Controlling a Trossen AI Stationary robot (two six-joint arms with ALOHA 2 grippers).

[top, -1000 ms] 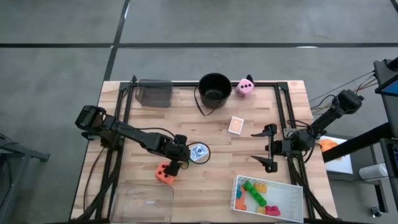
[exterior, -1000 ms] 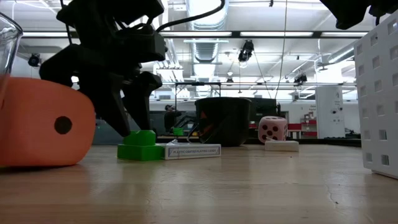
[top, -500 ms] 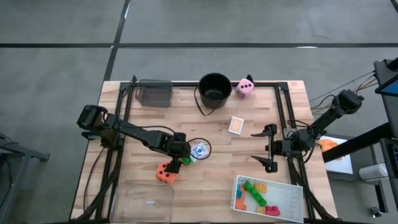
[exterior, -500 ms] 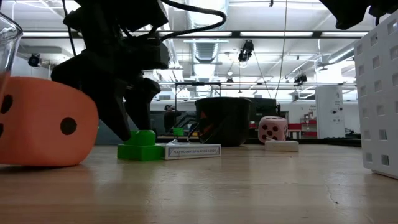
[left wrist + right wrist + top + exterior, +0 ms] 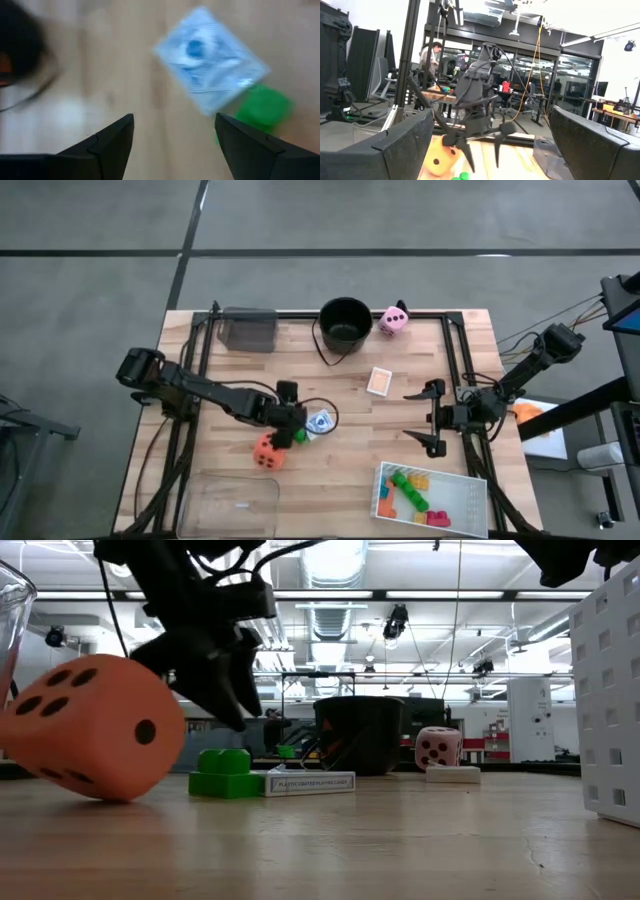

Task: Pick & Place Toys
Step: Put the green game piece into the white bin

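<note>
a: orange die sits tilted on the wood table, near the front left, just beside the left gripper.
b: left gripper holding anything?
a: no, fingers apart and empty, above the green brick and the blue-backed card. brick touches the card edge.
b: right side?
a: right gripper wide open, empty, hovering at the right edge of the table.
b: other toys?
a: pink die at the back, right beside the black bucket. orange-backed card mid table. white tray front right has green, yellow, red bricks in it. clear tray front left, dark tray back left.
b: anyone around?
a: person in the room behind, right wrist view.
</note>
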